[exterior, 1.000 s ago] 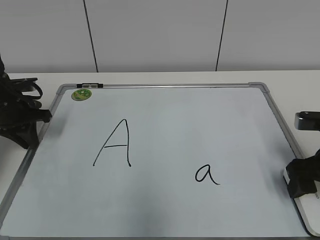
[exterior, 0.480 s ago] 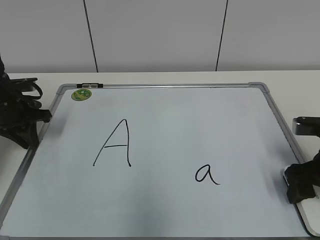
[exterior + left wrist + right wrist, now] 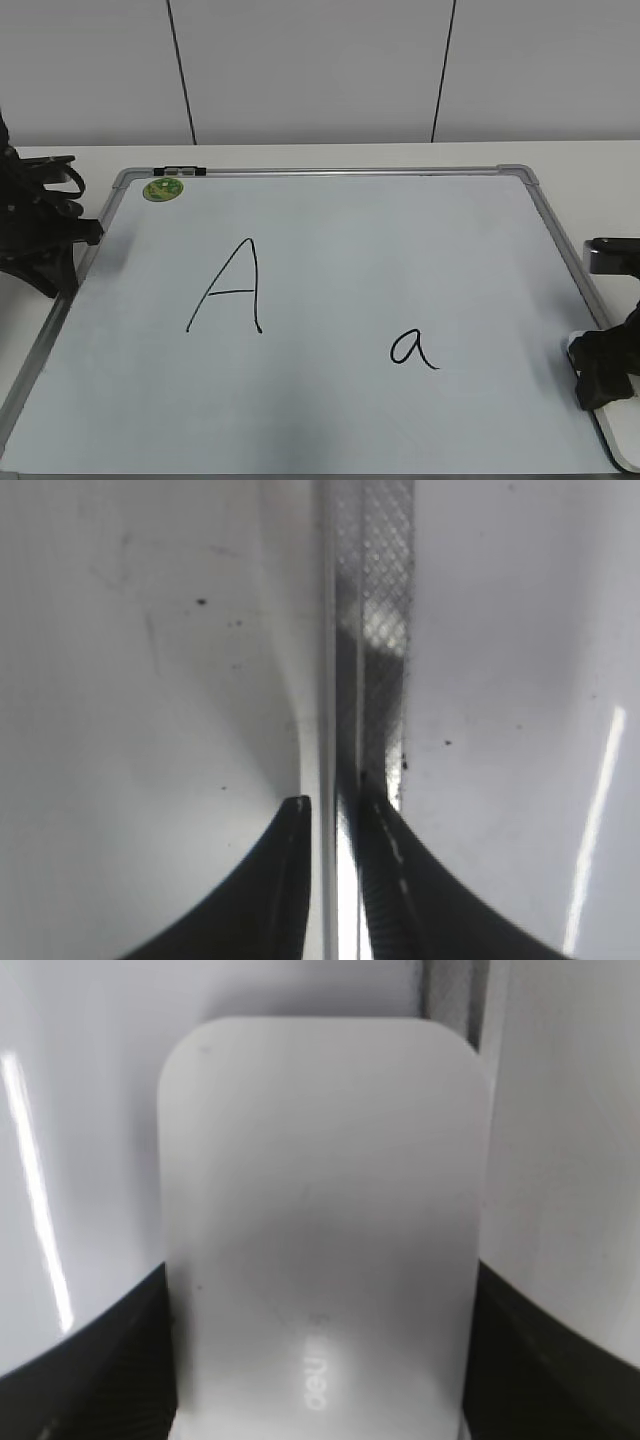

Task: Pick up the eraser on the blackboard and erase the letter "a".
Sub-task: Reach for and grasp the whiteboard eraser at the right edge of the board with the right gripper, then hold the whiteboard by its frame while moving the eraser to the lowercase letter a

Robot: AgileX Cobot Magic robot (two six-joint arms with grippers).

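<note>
The eraser [image 3: 320, 1230] is bracketed between the right hand's [image 3: 320, 1400] fingers, seemingly grasped for lifting; the letter "a" [image 3: 413, 349] lies to its left on the blackboard [image 3: 400, 230].

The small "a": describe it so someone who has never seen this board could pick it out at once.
Start from the blackboard, the large pale board with a silver frame that fills the table. Two black marker letters are on it; the letter "a" is the right-hand one, nearer the front edge. Unlike the tall angular capital "A" to its left, it is small and rounded, with a short tail.
</note>
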